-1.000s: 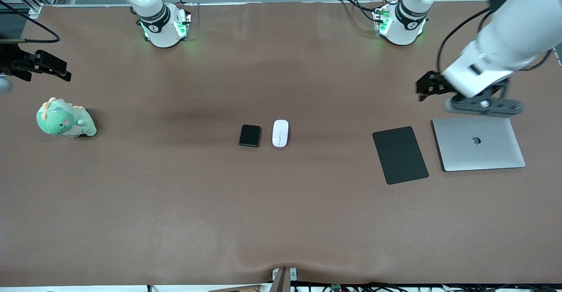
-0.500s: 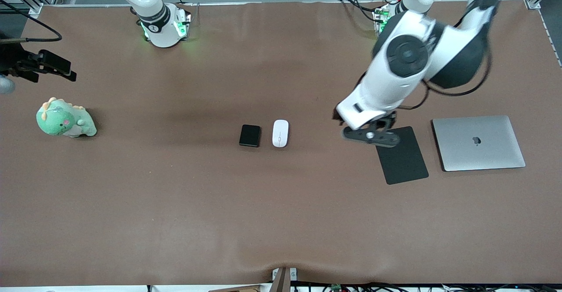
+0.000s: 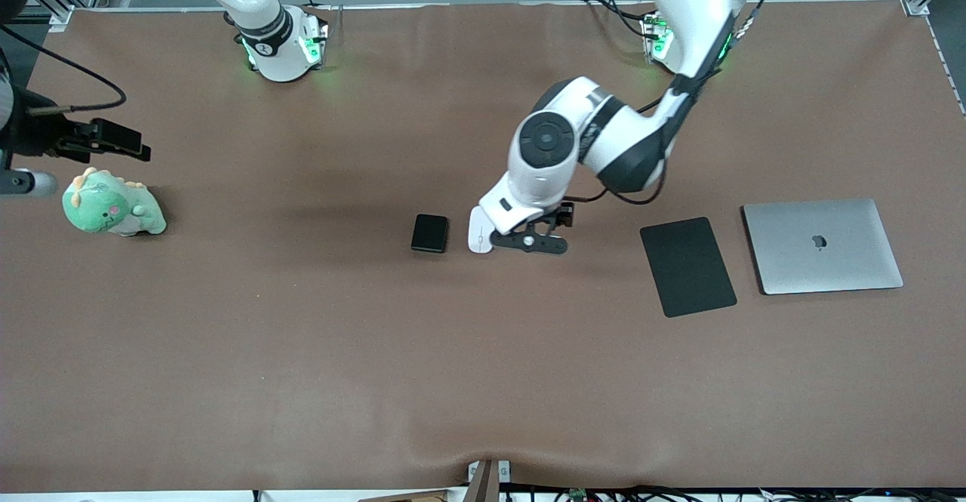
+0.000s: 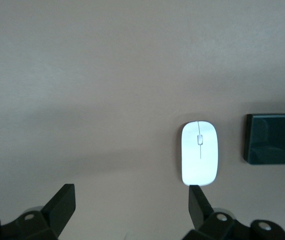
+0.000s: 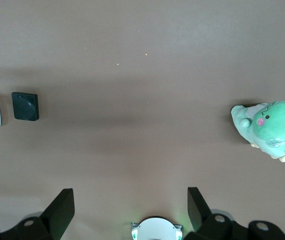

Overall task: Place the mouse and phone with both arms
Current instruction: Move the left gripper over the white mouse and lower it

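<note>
1. small glossy white oval mouse (image 3: 478, 236) lies mid-table on the brown table (image 3: 302, 351), just beside the small black rectangular phone (image 3: 429, 232).
2. left pincer (image 4: 132, 200) hangs over the table beside the mouse, fingers spread wide, holding nothing.
3. right pincer (image 5: 130, 200) hovers wide open and empty near the green plush dinosaur (image 3: 112, 205).

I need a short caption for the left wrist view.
Left gripper, jaws open, above the table beside the white mouse, with the phone next to it.
</note>
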Tool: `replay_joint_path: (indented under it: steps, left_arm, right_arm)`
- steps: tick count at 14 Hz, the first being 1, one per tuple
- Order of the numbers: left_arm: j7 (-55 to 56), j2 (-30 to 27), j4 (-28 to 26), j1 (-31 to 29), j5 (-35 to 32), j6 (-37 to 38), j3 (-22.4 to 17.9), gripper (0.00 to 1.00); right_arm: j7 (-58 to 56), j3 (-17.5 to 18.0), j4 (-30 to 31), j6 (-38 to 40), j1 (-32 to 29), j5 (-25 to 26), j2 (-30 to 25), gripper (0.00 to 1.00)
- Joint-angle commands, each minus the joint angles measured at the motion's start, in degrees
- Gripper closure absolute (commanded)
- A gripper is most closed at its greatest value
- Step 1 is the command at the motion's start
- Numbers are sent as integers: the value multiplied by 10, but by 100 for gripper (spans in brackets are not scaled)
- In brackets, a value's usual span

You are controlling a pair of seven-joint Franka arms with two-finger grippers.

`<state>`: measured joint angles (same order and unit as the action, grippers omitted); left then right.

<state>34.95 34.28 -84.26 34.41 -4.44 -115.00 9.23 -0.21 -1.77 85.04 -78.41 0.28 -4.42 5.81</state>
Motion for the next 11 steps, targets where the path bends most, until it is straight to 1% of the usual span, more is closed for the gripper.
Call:
replay_joint_path:
  steps: [1,5,8,11]
  left_arm:
    - [46,40,14,27,-37,-34,-3,0]
    - [95,87,13,51,-37,-122,-3,0]
    - [103,126,15,51,-34,-167,-3,0]
    - [119,151,15,51,-30,-210,-3,0]
  right_arm:
    - [-3,4,-15,6,-11,-8,12,0]
    - [-1,4,-15,6,-5,0,12,0]
    - [-1,7,-17,6,0,40,10,0]
    - [1,8,-21,7,19,41,9,0]
